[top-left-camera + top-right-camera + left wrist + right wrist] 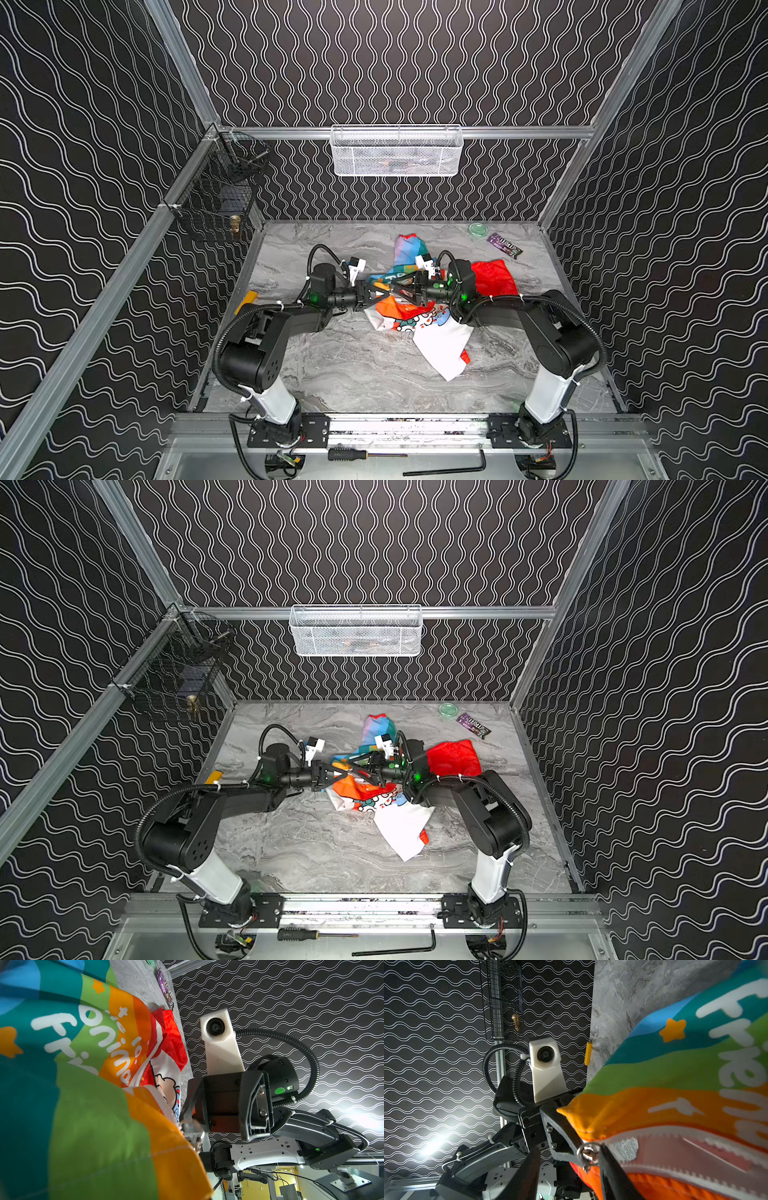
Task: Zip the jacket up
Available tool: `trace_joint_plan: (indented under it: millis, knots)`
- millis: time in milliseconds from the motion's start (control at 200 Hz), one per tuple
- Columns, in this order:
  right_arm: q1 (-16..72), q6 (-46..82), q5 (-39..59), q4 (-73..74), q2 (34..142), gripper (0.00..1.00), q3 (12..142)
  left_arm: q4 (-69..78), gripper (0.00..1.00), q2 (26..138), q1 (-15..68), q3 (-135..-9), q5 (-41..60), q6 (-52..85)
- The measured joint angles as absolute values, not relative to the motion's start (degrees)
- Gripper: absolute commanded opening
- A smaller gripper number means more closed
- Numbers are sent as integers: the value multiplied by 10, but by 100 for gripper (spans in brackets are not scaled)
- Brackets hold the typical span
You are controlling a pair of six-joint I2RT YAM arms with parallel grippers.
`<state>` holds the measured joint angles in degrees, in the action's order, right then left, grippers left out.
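The jacket (pixel 419 328) (pixel 374 800) lies bunched mid-table, rainbow stripes up, red hood (pixel 494 276) to the right, a white sleeve (pixel 440 347) toward the front. Both grippers meet over it. My left gripper (pixel 390 293) is shut on the jacket's orange bottom corner (pixel 583 1124); in the left wrist view the striped fabric (pixel 93 1105) hides its jaws. My right gripper (pixel 395 285) (pixel 570 1147) has its jaws apart. The metal zipper pull ring (pixel 588 1154) sits between them, against one finger (pixel 612 1169). White zipper teeth (pixel 675 1140) run off from the ring.
A white mesh basket (pixel 397 151) hangs on the back wall and a black wire basket (pixel 216 208) on the left wall. A green lid (pixel 478 229) and purple packet (pixel 504 245) lie back right. A yellow block (pixel 247 300) sits at the left edge.
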<state>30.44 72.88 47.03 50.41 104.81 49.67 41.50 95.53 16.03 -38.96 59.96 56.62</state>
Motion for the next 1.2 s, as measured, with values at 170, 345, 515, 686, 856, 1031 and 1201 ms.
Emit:
trace_joint_plan:
  millis: [170,345,515,686,856,1031,1201]
  knots:
    - [304,727,470,500,1048,44,495,415,0,955,160,-390,600,566]
    - [304,712,467,479,1048,60,494,415,0,955,160,-389,600,567]
    - [305,705,461,467,1054,70,494,415,0,955,160,-389,600,567]
    - [307,716,462,477,1078,74,496,416,0,955,160,-389,600,568]
    - [309,731,466,506,1101,80,507,422,0,955,160,-387,600,570]
    - [310,761,471,542,1121,79,507,429,0,956,161,-387,600,571]
    - [310,793,475,594,1126,76,497,434,0,957,161,-386,600,573]
